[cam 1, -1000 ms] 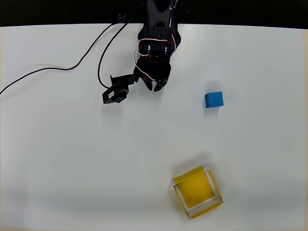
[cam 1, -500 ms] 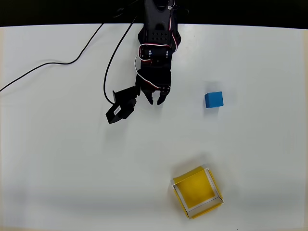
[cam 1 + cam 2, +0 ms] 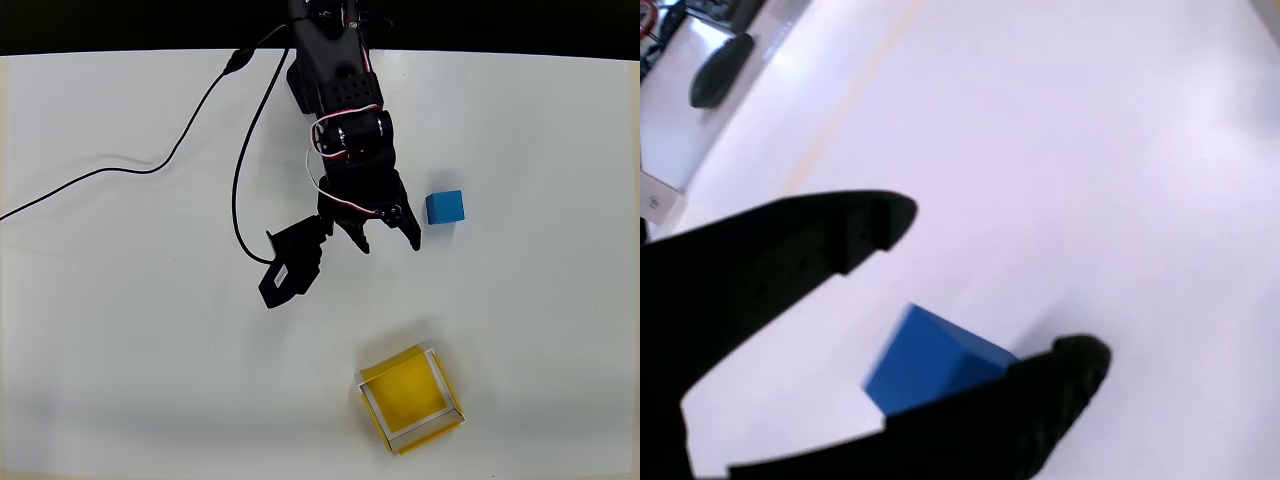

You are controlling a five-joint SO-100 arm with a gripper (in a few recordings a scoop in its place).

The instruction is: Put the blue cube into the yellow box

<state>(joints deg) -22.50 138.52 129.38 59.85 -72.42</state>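
Overhead view: a small bright-blue cube (image 3: 445, 207) with plain faces sits on the white table (image 3: 120, 330), well apart from the shallow yellow box (image 3: 411, 398) with its thin white rim, which lies toward the bottom of the picture. The black arm (image 3: 340, 90) has reached farther down and to the right than a second ago, so its claw (image 3: 390, 240), with fingers spread and holding nothing, now lies just left of the cube instead of well to its left; cube and box have not moved. Wrist view: the cube (image 3: 930, 362) shows between the two dark fingers (image 3: 790, 260), partly covered by the lower one.
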